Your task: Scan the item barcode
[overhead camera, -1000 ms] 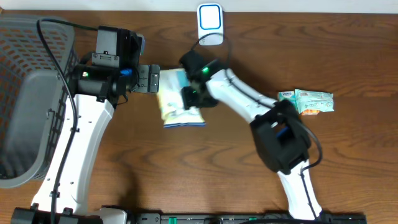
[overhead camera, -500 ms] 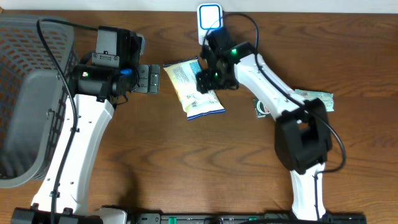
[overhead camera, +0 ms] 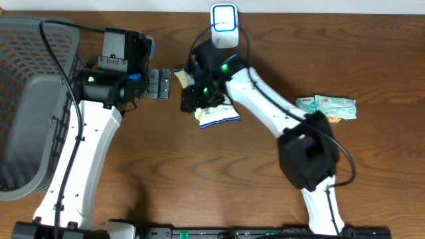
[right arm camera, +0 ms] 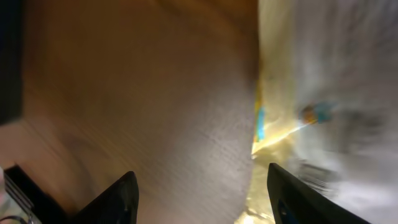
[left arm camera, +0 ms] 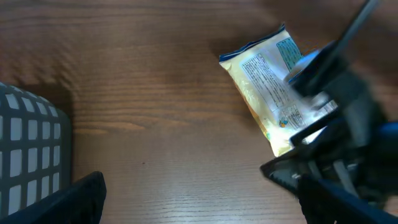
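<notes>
Yellow packet (overhead camera: 219,115) sits on the desk (overhead camera: 372,172) below the scanner (overhead camera: 224,18) overhead, right fingers (overhead camera: 188,101) over it, left fingers (overhead camera: 163,76) spread empty, grey basket (overhead camera: 26,40) showing nothing inside. Left wrist: packet flat, print upward. Right wrist blurs, grip can't be told; seemingly mid-pickup, next its barcode must face the scanner.

Overhead sharp, even; rt wrist motion-blurred

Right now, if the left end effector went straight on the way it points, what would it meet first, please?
Probably the bare desk to the left of the snack packet; depth is unclear.
</notes>
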You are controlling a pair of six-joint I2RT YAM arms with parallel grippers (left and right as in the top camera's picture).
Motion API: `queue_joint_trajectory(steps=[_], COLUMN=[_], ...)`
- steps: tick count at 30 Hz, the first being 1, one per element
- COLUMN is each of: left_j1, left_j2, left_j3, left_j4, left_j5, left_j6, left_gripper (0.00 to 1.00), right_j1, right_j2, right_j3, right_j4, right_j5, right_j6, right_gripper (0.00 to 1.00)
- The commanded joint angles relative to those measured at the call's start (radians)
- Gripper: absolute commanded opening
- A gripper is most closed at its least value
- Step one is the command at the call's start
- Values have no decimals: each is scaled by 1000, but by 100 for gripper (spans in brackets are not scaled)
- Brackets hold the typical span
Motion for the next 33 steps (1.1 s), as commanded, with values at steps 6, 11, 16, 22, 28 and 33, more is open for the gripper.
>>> queue_joint_trajectory(steps=[6, 11, 16, 22, 28, 33], left_j1=[-1, -1, -1, -1, -1, -1], left_j2=[6, 6, 6, 6, 6, 6], left_j3=[8, 8, 8, 8, 8, 8], left_j4=[0, 0, 0, 0, 0, 0], left_j5=[-5, -5, -5, -5, -5, -5], left_j6=[-1, -1, -1, -1, -1, -1], left_gripper=[98, 98, 98, 98, 98, 98], right_j1=[-59, -119, -182, -222, -222, -188], right_j2=[19, 19, 18, 12, 17, 67], right_j3=[-9, -9, -8, 29, 50, 50], right_j4=[-151, -276, -282, -188, 103, 339], right_j5=[39, 135, 151, 10, 10, -50], right_j6=[-31, -93, -119, -228, -230, -179], right_gripper=[66, 70, 70, 66, 52, 49])
